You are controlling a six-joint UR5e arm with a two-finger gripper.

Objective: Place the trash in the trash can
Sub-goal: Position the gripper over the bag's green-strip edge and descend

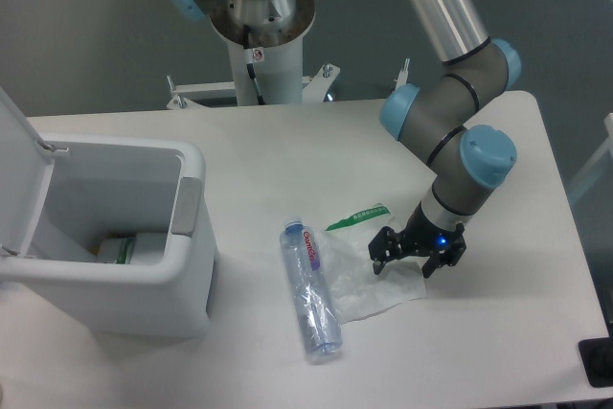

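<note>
1. Camera view, nearest part: the white table [287, 155] fills most of the picture, and its front edge is cut by the bottom of the frame. At the lower right corner a small dark object [598, 363] sits at the table edge; I cannot tell what it is.
2. The clear bottle [309, 288] lies on its side on the table, with the cap pointing away from the camera and the red-and-blue label near the cap.
3. Just beside the bottle, on its right, the clear plastic bag [369, 270] lies flat and crumpled; its green strip is at the far end. The bag touches the bottle or nearly so.
4. My gripper [401, 261] is low over the right edge of the bag, with the fingers spread apart and pointing down. It holds nothing. A small blue light shines on my wrist.
5. At the left, the trash can [192, 227] stands on the table with its lid [21, 174] open and upright. Inside, something with a green mark lies on the bottom. Both pieces of trash are outside the can, well apart from it.
6. Farther back, my arm rises to the top of the frame, and the white pedestal [263, 55] stands behind the table.
7. Beyond it is a grey floor, with something blue at the upper right corner.
</note>
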